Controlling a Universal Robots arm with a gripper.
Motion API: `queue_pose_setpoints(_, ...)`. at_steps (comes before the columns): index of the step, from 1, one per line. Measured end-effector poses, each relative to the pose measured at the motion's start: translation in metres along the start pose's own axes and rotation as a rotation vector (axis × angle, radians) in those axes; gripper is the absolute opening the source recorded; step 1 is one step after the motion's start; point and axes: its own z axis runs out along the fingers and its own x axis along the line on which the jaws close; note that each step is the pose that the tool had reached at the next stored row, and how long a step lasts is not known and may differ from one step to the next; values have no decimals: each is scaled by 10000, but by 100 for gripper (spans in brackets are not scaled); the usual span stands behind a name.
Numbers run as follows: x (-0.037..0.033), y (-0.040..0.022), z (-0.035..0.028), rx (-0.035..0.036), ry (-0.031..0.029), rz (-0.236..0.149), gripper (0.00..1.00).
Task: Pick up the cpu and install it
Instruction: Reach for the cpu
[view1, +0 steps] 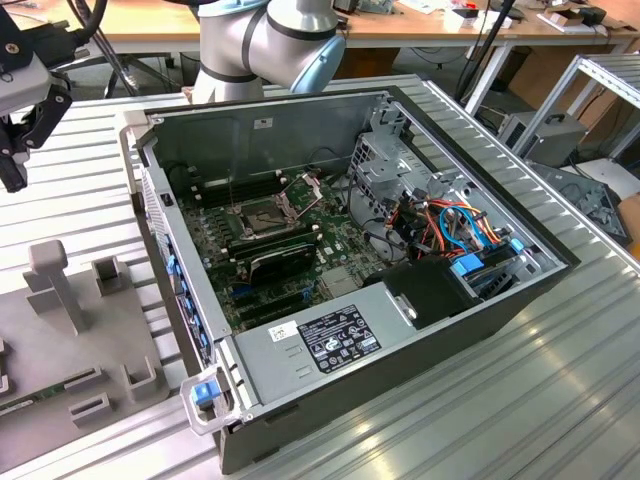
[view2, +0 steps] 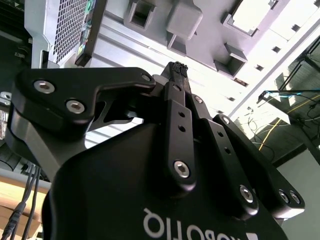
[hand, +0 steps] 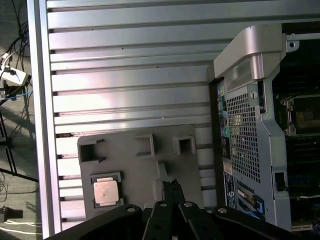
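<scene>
The cpu (hand: 106, 191), a small grey-tan square chip, lies flat in a square pocket of the grey fixture tray (hand: 135, 167) in the first wrist view. My gripper (hand: 170, 184) hangs high above that tray, off to the side of the chip, with its two black fingers pressed together and nothing between them. The second wrist view shows the same closed fingertips (view2: 178, 67) over the tray's blocks. In the exterior view the gripper (view1: 14, 165) is at the far left, well above the table. The motherboard's socket (view1: 262, 213) sits inside the case with its metal frame raised.
The open computer case (view1: 330, 345) lies on the ribbed aluminium table (view1: 520, 400), just to the exterior view's right of the tray (view1: 110, 330). Upright grey posts (view1: 55, 275) stand on the tray. Cables and a drive cage fill the case's right half. Desks stand behind.
</scene>
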Motion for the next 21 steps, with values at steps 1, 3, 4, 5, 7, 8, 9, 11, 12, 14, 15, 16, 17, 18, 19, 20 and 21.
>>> queue_pose_setpoints(1, 1, -1, 0, 0, 0, 0, 11)
queue_pose_setpoints(3, 4, -3, 0, 0, 0, 0, 11)
queue_pose_setpoints(4, 5, -4, 0, 0, 0, 0, 11)
queue_pose_setpoints(5, 6, -5, 0, 1, 0, 0, 11)
queue_pose_setpoints(7, 9, -7, 0, 0, 0, 0, 11)
queue_pose_setpoints(8, 10, -8, 0, 0, 0, 0, 11)
queue_pose_setpoints(9, 11, -10, 0, 0, 0, -1, 11)
queue_pose_setpoints(11, 14, -12, 0, 0, 0, -1, 11)
queue_pose_setpoints(12, 15, -13, 0, 0, 0, 0, 11)
queue_pose_setpoints(14, 19, -16, -1, 0, 0, 0, 11)
queue_pose_setpoints(15, 21, -18, -1, 0, 0, 0, 11)
queue_pose_setpoints(16, 23, -19, -1, 0, 1, 0, 11)
queue_pose_setpoints(17, 25, -21, -1, 0, 0, 0, 11)
queue_pose_setpoints(18, 27, -23, -1, 0, 0, 0, 11)
queue_pose_setpoints(19, 28, -24, -1, 0, 0, 0, 11)
queue_pose_setpoints(20, 34, -29, -1, 0, 0, -1, 11)
queue_pose_setpoints(21, 35, -34, -1, 0, 0, 0, 11)
